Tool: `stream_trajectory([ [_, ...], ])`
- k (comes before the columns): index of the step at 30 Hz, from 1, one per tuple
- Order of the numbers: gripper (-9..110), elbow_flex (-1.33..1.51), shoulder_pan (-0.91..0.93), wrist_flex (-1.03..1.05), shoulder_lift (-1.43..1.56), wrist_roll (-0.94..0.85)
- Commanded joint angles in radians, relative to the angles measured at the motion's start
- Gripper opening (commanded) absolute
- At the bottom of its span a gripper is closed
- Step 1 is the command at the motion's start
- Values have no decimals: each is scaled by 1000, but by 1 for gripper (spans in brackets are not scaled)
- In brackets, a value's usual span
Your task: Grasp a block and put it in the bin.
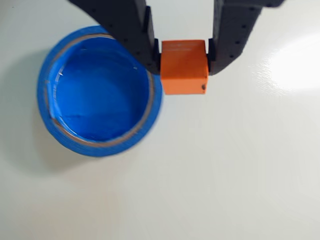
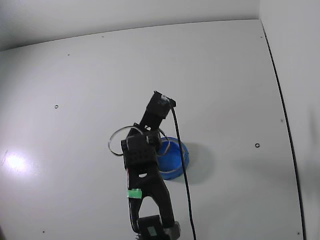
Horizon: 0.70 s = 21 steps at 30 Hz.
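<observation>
In the wrist view we see the gripper [image 1: 183,59] reaching in from the top edge, its 2 black fingers [image 1: 135,30] clamped on the block [image 1: 184,67], 1 finger pressed against each side of the cube. The block looks orange here, with plain faces and a small dark dot near its lower right corner. It sits just to the right of the bin [image 1: 100,90], and the block's left edge lies against or just over the bin's right rim in this view; we cannot tell whether the 2 actually touch or whether the block hangs above. The bin is a round, bright blue bowl with a thick rim and nothing inside it, and it rests on the pale table [image 1: 225,175], where a bright glare spot shows at the right. In the fixed view we see the black arm [image 2: 142,165] rising from the bottom edge with a green strip across it and a dark cable trailing down its right side. The arm covers part of the bin [image 2: 177,157], which peeks out to its right on the white table [image 2: 225,75]. The block and fingertips are hidden in this view.
</observation>
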Motion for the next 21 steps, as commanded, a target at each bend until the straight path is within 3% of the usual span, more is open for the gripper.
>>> stream_trajectory([
  [1,0,61,61,-64,84,-37],
  [12,1,282,127,-347,89,-52],
  [21,20,322,127,-365,98,-46],
])
